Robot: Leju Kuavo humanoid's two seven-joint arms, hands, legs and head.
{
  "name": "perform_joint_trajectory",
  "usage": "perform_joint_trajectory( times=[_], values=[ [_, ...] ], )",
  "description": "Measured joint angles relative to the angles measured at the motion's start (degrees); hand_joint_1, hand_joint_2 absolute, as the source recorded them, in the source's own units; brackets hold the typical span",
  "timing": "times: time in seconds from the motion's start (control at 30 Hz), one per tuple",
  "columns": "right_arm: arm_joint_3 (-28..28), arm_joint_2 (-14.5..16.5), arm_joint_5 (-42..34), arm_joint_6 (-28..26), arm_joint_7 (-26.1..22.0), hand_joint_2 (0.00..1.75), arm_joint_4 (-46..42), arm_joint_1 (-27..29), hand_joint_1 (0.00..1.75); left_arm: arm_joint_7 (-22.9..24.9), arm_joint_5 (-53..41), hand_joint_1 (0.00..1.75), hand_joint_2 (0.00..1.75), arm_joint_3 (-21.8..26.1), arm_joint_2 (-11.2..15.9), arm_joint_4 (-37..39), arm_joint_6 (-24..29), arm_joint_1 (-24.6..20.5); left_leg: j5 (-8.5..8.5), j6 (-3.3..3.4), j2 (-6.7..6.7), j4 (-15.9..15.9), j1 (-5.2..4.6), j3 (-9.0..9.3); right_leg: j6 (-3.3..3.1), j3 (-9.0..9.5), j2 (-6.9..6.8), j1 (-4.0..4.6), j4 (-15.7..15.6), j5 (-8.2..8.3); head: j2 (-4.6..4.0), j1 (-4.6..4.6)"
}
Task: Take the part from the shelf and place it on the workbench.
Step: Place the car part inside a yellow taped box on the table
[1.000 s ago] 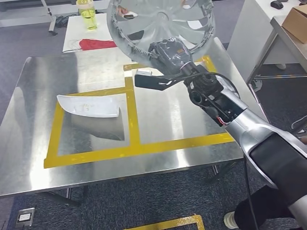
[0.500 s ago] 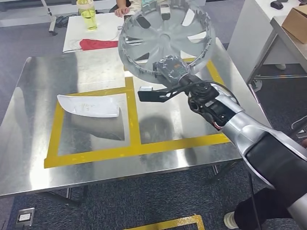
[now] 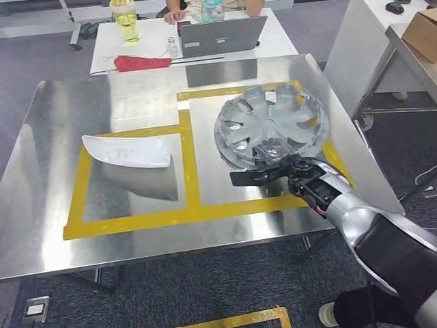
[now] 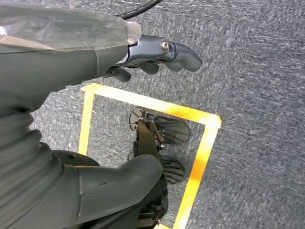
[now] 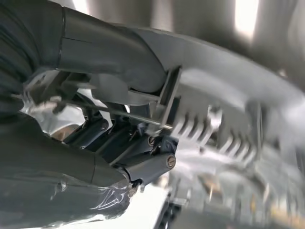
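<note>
The right hand (image 3: 270,158) grips the near rim of the hubcap (image 3: 272,123), its thumb over the edge and its fingers (image 5: 151,167) curled beneath, as the right wrist view shows up close. The hubcap lies just beyond the hand, tilted, on the right part of the steel desk (image 3: 61,130), inside the right-hand box of yellow tape (image 3: 188,164). Left of the tape line, well apart, lies a white curved panel (image 3: 127,150). Beyond the far edge stands a white table (image 3: 103,48) with a laptop (image 3: 221,34), a red cloth (image 3: 140,63) and a yellow jug (image 3: 125,19). The left hand (image 4: 158,55) hangs over grey carpet, fingers loosely apart, holding nothing.
</note>
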Motion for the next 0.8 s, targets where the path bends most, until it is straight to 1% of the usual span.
perform_joint_trajectory(
  times=[0.1,0.3,0.57,0.8],
  values=[
    [-0.4,-1.0,-1.3,-1.0,-0.4,1.75,1.6,2.0,1.75,-0.1,0.2,0.0,1.75,0.0,0.1,0.0,0.0,0.0,-0.09,0.0,0.1,0.0,-0.01,0.18,0.0,0.12,0.09,-0.01,0.0,-0.02,0.0,-0.02],
    [-1.2,-1.9,-2.6,-1.1,0.0,1.75,2.9,3.1,1.75,-0.7,0.3,0.0,1.75,0.0,0.1,0.0,-0.1,0.0,-0.22,0.08,0.09,0.0,0.0,0.71,0.05,0.69,0.05,0.01,0.0,-0.24,0.0,-0.11],
    [-2.0,-2.1,-2.9,-1.3,-0.2,1.75,3.6,3.3,1.75,-0.9,0.3,0.0,1.75,0.0,0.1,0.0,-0.2,0.0,-0.23,0.11,0.06,0.0,-0.02,0.91,0.09,0.97,0.03,0.01,-0.1,-0.22,0.0,-0.12],
    [-2.9,-2.0,-4.7,-2.1,-2.5,1.75,3.9,3.9,1.75,-0.9,0.4,0.0,1.75,0.0,0.1,0.0,-0.1,0.0,-0.24,0.16,0.06,0.0,-0.02,0.92,0.19,1.13,0.03,0.01,-0.3,-0.16,0.0,-0.11]
  ],
)
